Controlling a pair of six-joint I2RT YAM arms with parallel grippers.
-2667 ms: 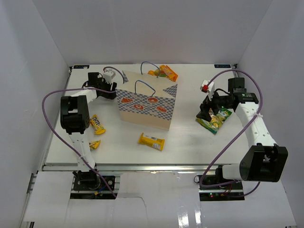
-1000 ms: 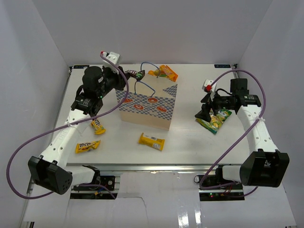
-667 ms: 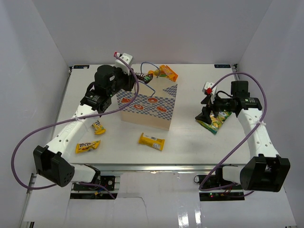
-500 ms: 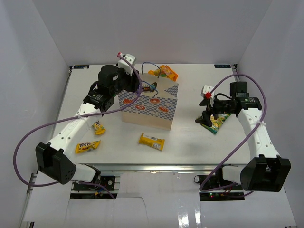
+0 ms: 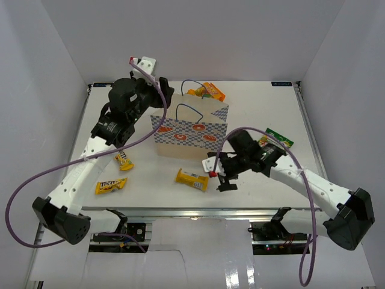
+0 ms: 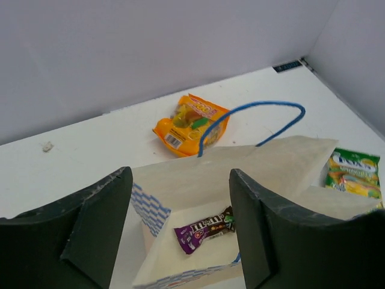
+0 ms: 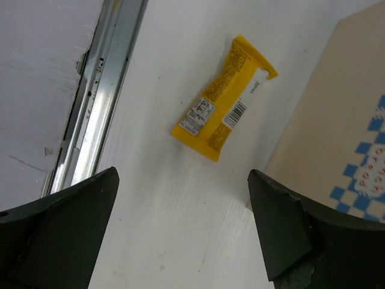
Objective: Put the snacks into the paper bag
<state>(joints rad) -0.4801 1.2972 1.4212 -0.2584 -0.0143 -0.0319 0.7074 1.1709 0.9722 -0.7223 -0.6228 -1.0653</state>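
The paper bag [image 5: 191,131] stands upright and open-mouthed mid-tabletop [image 5: 264,102], nearer the far edge. The left pincer [image 6: 179,198] hangs over its opening, fingers spread and gripping nothing; a tiny purple packet [image 6: 207,230] lies on the bag's floor. An orange pouch [image 5: 207,91] lies between the bag and the far edge, and a green-yellow pouch [image 5: 278,138] lies toward the right edge. The right pincer [image 7: 182,205] hovers low near the near edge, fingers wide apart and empty, over a yellow bar wrapper [image 7: 221,99] lying just before the bag. Two more yellow packets [image 5: 123,160] [image 5: 110,185] lie toward the left edge.
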